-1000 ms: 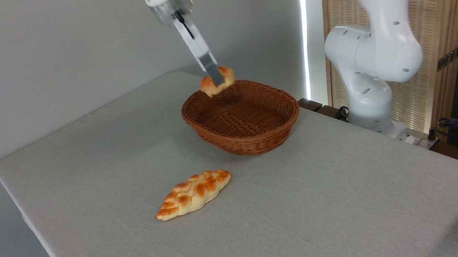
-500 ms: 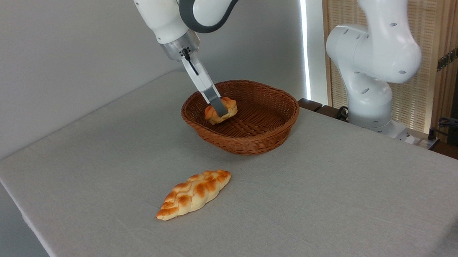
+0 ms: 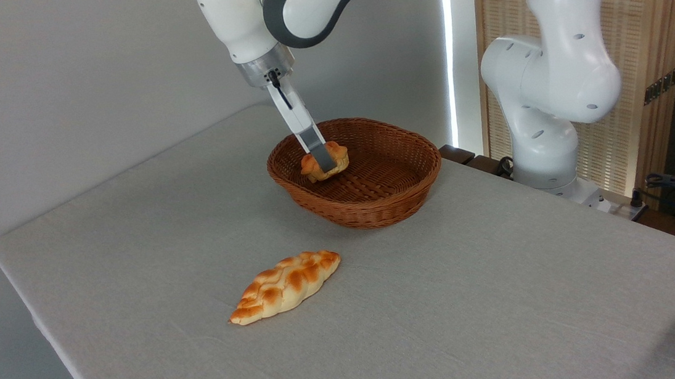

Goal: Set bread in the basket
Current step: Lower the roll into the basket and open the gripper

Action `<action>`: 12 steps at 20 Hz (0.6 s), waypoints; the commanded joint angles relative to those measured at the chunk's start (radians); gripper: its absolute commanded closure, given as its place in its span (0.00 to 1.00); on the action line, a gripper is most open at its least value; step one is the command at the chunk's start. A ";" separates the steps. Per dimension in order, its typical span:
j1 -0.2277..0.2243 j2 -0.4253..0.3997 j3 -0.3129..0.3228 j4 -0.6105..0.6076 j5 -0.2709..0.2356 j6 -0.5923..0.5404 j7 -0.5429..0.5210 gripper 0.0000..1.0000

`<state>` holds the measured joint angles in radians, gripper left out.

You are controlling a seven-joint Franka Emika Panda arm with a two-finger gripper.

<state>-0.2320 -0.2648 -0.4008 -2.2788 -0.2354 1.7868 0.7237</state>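
One table, covered in pale grey cloth, fills most of the view. Behind its right edge rises the white arm, reaching over the top of the picture and down to the middle. On the cloth, towards the far side, sits the basket. Nearer the front and well apart from it lies a long braided loaf. Inside the basket, by its left back wall, is the bun, low over the woven floor. The gripper is part open around the bun, its near finger across the bun's front.
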 commanded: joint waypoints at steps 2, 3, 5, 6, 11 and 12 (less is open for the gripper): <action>-0.035 -0.008 0.008 0.033 -0.024 -0.046 -0.043 0.00; -0.035 -0.008 0.008 0.035 -0.024 -0.050 -0.043 0.00; -0.035 -0.008 0.008 0.035 -0.024 -0.050 -0.041 0.00; -0.035 -0.008 0.010 0.035 -0.022 -0.050 -0.041 0.00; -0.035 -0.010 0.010 0.038 -0.019 -0.052 -0.035 0.00; -0.035 -0.010 0.013 0.041 -0.019 -0.052 -0.036 0.00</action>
<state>-0.2617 -0.2670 -0.4007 -2.2526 -0.2441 1.7594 0.6925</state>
